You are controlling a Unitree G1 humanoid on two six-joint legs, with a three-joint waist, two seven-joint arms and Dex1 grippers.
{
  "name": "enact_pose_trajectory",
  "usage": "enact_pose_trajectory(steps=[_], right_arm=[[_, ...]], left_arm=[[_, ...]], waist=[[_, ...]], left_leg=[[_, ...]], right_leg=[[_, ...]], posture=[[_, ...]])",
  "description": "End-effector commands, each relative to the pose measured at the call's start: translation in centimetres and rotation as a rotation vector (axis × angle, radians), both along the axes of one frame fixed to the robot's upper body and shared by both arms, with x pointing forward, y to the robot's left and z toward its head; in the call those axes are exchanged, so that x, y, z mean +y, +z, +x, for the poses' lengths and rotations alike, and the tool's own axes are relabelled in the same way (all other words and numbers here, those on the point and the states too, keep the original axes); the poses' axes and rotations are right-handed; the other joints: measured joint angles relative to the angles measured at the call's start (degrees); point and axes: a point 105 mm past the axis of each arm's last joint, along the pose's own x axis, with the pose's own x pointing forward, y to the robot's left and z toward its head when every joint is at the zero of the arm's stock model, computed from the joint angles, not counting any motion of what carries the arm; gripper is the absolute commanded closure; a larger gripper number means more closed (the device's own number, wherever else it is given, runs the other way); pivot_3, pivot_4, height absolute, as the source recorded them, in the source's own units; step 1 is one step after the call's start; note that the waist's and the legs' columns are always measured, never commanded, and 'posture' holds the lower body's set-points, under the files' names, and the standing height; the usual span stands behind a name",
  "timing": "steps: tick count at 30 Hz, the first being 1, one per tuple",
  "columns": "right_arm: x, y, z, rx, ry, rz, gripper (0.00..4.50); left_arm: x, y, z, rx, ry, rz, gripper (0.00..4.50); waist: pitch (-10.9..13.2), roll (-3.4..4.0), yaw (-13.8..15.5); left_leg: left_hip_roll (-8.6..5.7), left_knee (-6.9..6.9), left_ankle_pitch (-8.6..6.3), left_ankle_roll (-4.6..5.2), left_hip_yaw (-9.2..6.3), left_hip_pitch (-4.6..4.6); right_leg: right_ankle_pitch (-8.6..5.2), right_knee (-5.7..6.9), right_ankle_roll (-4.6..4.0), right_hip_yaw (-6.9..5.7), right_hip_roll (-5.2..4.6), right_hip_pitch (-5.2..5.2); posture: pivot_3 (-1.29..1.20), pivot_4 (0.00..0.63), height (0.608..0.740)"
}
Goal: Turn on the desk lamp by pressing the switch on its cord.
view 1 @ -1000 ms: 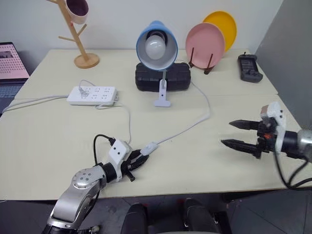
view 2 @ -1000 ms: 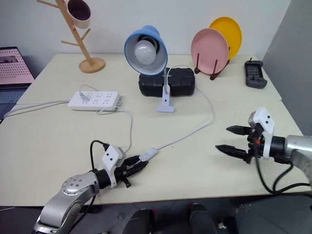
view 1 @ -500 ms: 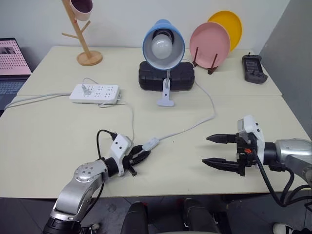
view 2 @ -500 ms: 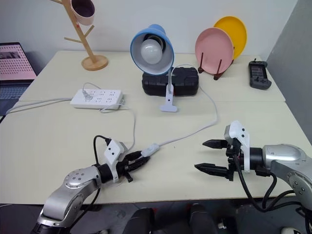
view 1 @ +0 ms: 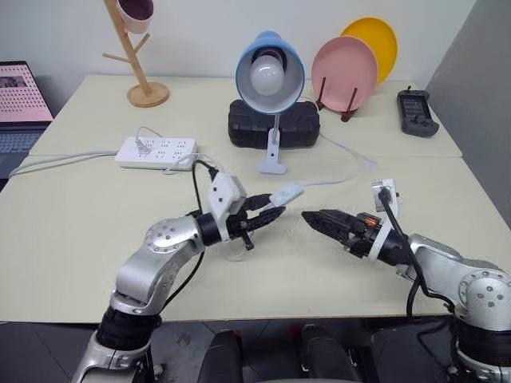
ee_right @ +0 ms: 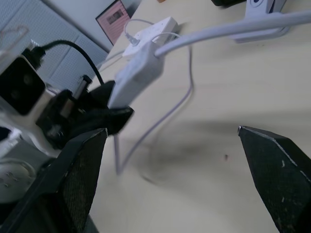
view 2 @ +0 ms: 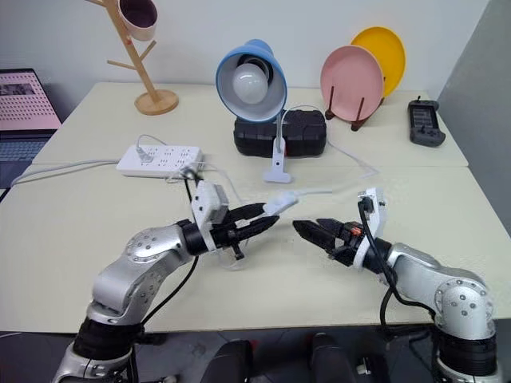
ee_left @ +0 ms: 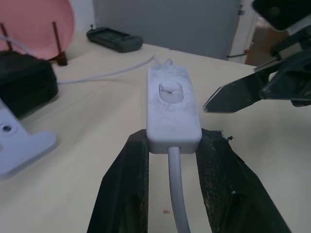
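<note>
The desk lamp [view 1: 270,76] with its light-blue shade and unlit white bulb stands at the table's back middle. Its thin white cord [view 1: 342,180] runs forward to the small white switch [view 1: 287,194]. The switch is held above the table, my left gripper [view 1: 267,217] shut on its near end. In the left wrist view the switch [ee_left: 172,104] sits between my fingers [ee_left: 127,179] with its rocker facing up. My right gripper [view 1: 315,219] is open, pointing left at the switch from a short gap away. In the right wrist view the switch [ee_right: 137,73] lies ahead of its spread fingers [ee_right: 73,184].
A white power strip [view 1: 156,152] lies at the left. Behind the lamp sits a black box [view 1: 274,124]. Pink [view 1: 343,72] and yellow [view 1: 371,40] plates stand on a rack at the back right beside a black remote [view 1: 417,112]. A wooden mug tree [view 1: 136,56] stands back left.
My left gripper has lifted the switch off the table, up and to the right. My right gripper has rolled and moved left toward the switch.
</note>
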Motion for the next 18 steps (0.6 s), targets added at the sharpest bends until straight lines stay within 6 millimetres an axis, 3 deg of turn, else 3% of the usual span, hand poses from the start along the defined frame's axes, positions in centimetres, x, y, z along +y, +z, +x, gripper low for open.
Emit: enact_pose_trajectory(steps=[1,6,18], right_arm=[[0.8,2.1,0.9,0.056,-0.064,0.162,0.0],[1.4,2.9,1.3,0.123,-0.087,0.243,0.0],[2.1,2.4,1.1,0.183,-0.045,0.256,0.0]], left_arm=[[-1.2,0.2,0.2,-0.076,-0.042,0.007,3.47],[-1.6,-0.1,0.4,-0.086,-0.05,-0.003,3.47],[-2.2,0.4,0.0,-0.075,-0.06,-0.065,3.47]], waist=[[0.0,0.0,-0.04],[0.0,0.01,-0.01],[0.0,0.02,0.02]], left_leg=[[0.01,0.0,0.0,0.0,0.0,-0.01],[0.02,0.02,0.0,0.01,-0.03,-0.1],[0.02,0.04,0.01,0.02,-0.14,-0.16]], right_leg=[[0.0,0.0,0.0,0.0,0.01,-0.02],[0.0,0.01,0.01,-0.01,0.03,-0.05],[0.02,0.02,-0.01,-0.06,0.03,-0.07]], posture=[[0.0,0.15,0.74],[0.0,0.15,0.74],[0.0,0.15,0.74]])
